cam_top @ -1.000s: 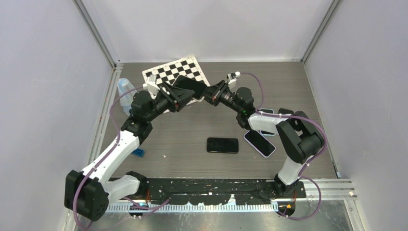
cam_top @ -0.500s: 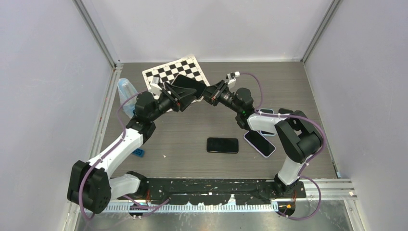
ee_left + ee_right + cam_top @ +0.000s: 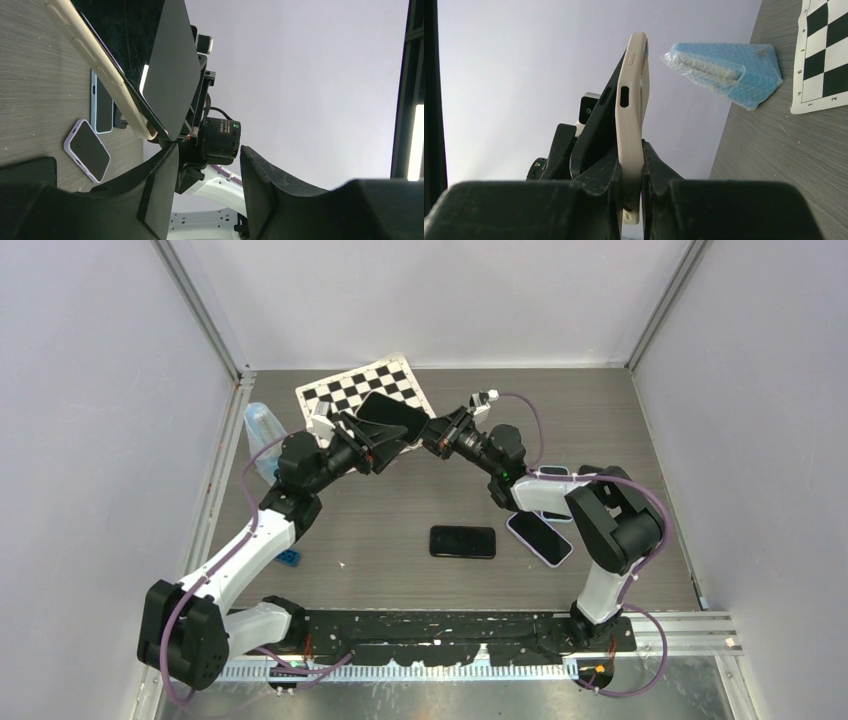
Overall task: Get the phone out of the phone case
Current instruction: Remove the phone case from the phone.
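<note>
The grey wood-grain table (image 3: 400, 570) fills the middle of the overhead view, and both arms reach from the bottom edge up to its upper centre, where they meet over the lower corner of a black-and-white checkerboard (image 3: 340, 390) at upper left. The phone (image 3: 390, 415) and its cream phone case (image 3: 631, 100) are held off the table there, between the two wrists. The right gripper (image 3: 432, 440) comes in from the right and is clamped on the case. In its own camera the cream edge stands upright between the two dark fingers (image 3: 604, 175), and the dark phone leans away from the case to the left, the gap widening toward the bottom of the frame. The left gripper (image 3: 372, 447) comes in from the left with its jaws apart and nothing between them. In its wrist view the lower corner of the phone (image 3: 167, 65) and case sits just above the tip of the left-hand finger (image 3: 162, 170), outside the gap, and the slab runs to the upper left of the frame. A blue bubble-wrap packet (image 3: 262, 425) lies at the table's left edge. A black phone (image 3: 462, 541) lies flat at centre, with a lilac-cased phone (image 3: 540, 538) just to its right. A small blue block (image 3: 288, 557) sits at lower left.
</note>
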Robot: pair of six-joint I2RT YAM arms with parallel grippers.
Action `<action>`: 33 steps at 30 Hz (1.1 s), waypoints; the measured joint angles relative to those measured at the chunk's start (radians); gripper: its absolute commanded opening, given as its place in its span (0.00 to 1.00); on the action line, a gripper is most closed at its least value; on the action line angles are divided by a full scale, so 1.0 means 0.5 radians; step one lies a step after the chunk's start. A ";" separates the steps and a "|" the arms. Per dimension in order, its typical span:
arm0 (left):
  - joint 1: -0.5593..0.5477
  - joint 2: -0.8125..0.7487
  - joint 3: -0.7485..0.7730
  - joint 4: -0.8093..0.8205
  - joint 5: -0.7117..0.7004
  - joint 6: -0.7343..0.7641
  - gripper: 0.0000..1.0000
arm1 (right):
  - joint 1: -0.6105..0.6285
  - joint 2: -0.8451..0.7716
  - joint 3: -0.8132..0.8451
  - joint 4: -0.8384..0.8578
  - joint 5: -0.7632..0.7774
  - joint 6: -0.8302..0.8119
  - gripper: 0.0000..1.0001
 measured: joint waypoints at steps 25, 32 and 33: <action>0.000 0.030 0.000 -0.087 -0.067 0.030 0.33 | 0.023 0.003 0.000 0.032 0.000 0.031 0.01; 0.000 0.031 0.000 -0.087 -0.069 0.030 0.38 | 0.024 0.003 0.000 0.047 0.000 0.031 0.01; 0.000 0.031 0.000 -0.085 -0.069 0.029 0.39 | 0.024 0.003 0.000 0.047 0.000 0.031 0.01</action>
